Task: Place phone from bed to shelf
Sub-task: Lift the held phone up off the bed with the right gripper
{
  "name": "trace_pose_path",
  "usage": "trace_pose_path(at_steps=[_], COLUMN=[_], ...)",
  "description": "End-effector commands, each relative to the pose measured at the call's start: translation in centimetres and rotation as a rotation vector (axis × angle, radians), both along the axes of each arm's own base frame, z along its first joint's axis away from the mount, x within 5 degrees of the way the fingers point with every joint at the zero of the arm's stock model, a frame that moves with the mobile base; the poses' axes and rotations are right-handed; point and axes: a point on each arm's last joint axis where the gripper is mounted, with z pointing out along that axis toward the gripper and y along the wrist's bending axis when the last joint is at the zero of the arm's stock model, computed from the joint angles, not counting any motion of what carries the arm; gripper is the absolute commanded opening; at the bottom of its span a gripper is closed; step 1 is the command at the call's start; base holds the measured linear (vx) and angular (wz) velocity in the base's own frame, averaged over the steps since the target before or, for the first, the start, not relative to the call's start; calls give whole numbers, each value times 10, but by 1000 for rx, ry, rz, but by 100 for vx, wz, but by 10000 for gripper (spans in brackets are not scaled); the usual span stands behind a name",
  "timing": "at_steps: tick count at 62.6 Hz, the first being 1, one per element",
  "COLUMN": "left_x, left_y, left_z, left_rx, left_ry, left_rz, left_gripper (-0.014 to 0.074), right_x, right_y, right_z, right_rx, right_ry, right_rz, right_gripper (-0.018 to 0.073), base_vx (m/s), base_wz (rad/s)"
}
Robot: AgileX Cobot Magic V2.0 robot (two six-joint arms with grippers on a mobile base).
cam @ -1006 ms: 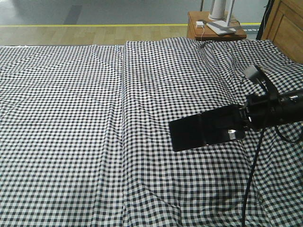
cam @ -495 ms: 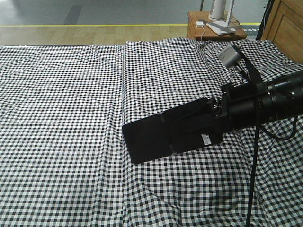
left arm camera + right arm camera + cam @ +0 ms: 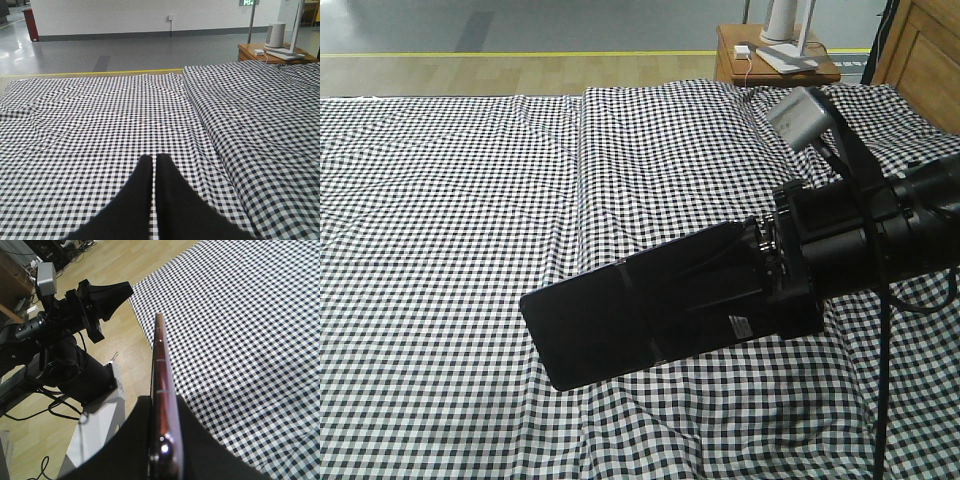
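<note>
— Right end effector (image 3: 762,268) is clenching on the phone (image 3: 640,322), am I reading that correctly?

— You are. It is gripping one short end, with a finger lying on each broad face. The right wrist view is showing the pinkish edge (image 3: 161,390) running straight out from between them.

— Which way is the slab lying from the grip?

— Its long axis is pointing away from the end effector toward the robot's left, with the free end dipping a little. The glossy face, carrying the small white sticker (image 3: 741,325), is turning up toward the front camera. It is hanging over the bed (image 3: 450,200), and I am judging it to be clear of the gingham.

— What is the other arm doing?

— Left end effector (image 3: 154,172) is hovering above the bedding with its fingers pressed together and gripping nothing. The right arm is therefore the one carrying the load.

— Where is the shelf standing?

— It is not appearing in any view. A bedside table (image 3: 775,62) is standing beyond the bed's far corner, with grey floor (image 3: 125,55) stretching behind. I am expecting the carry to need a swing away from the bed, and the free end, sticking out sideways, is the part risking a knock.
</note>
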Motion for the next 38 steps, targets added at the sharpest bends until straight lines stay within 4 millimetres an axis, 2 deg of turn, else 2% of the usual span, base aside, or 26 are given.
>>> trace_pose_path(at_steps=[1, 38], left_x=[0, 0], left_y=[0, 0], left_z=[4, 4], left_rx=[-5, -5], left_ry=[-71, -71], left_rz=[3, 3], left_gripper=[1, 1], right_x=[-12, -12], right_y=[2, 2], right_z=[20, 20], right_rx=[94, 94], right_ry=[-1, -1], right_rz=[56, 56], right_gripper=[-2, -2], base_vx=[0, 0], base_wz=[0, 0])
